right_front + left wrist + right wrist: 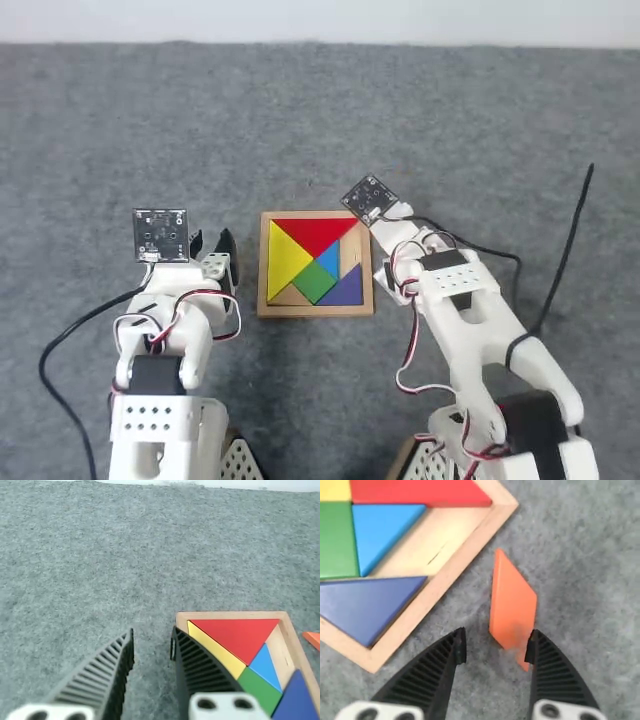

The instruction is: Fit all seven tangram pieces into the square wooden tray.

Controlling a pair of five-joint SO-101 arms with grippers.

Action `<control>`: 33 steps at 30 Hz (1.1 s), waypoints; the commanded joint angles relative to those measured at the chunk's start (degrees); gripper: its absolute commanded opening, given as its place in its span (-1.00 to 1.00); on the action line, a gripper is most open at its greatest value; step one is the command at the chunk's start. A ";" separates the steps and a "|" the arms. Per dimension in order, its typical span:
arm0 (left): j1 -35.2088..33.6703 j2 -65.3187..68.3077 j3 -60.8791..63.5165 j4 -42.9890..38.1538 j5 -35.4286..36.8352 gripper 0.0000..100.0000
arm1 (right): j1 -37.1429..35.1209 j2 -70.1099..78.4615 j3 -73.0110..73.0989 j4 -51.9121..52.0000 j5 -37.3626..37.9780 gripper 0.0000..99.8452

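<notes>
right end effector (495, 642) spread, straddling orange piece (512, 602) on the desk (590, 555) just outside tray (451, 536) edge (bare slot inside that edge), left end effector (152, 640) spread beside opposite edge.

Inside the tray (265, 312), 5 pieces lie flat: the first large triangle (315, 232) against its far edge, the second large triangle (283, 258) against its left edge, the small triangle (330, 260) and the square (316, 280) around its middle, and the medium triangle (345, 290) in its near right corner. The parallelogram (512, 600) sits on the table (450, 120) just outside the tray's right edge, between the right gripper's (497, 640) fingers. The left gripper (152, 645) is just left of the tray's far left corner.
</notes>
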 commanded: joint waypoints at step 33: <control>0.26 -0.97 -0.40 -0.44 -0.53 -0.75 | 3.65 -1.89 -12.92 17.10 -0.18 -0.83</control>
